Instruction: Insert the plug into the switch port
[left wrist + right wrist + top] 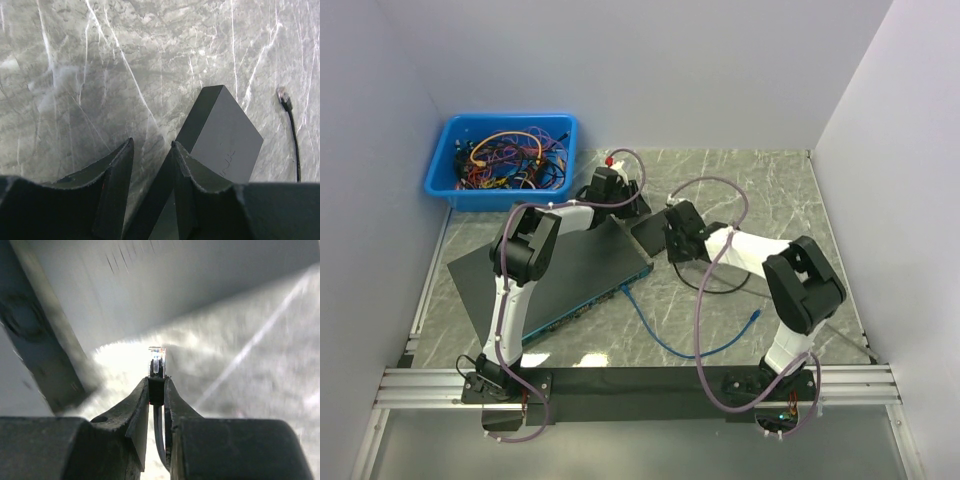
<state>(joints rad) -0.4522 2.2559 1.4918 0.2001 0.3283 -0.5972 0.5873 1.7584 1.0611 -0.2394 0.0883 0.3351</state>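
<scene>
Two arms reach over the marbled surface (770,190) from its near edge. The right jaws are pinched narrow on the plug (156,359). They grip its black boot, and its clear tip sticks out past the fingers (137,410). The plug is held off the surface near the middle of the scene. It is just right of the far right corner of the switch (570,270), but no port is visible from the right wrist view. The switch is a broad, flat, dark unit lying at an angle left of centre, its blue-edged front facing near and right. A blue cable (645,320) runs from that front across the surface towards the near right.

The left jaws sit beyond the switch's far edge. They stand moderately apart with bare marble showing between their fingers (117,172) and hold nothing. A dark box (225,135) lies just under the right-hand finger; whether they touch cannot be told. Farther right in that wrist view, a black cable (294,140) ending in a second connector lies loose on the surface. A blue bin (440,175) of tangled wires sits in the far left corner.
</scene>
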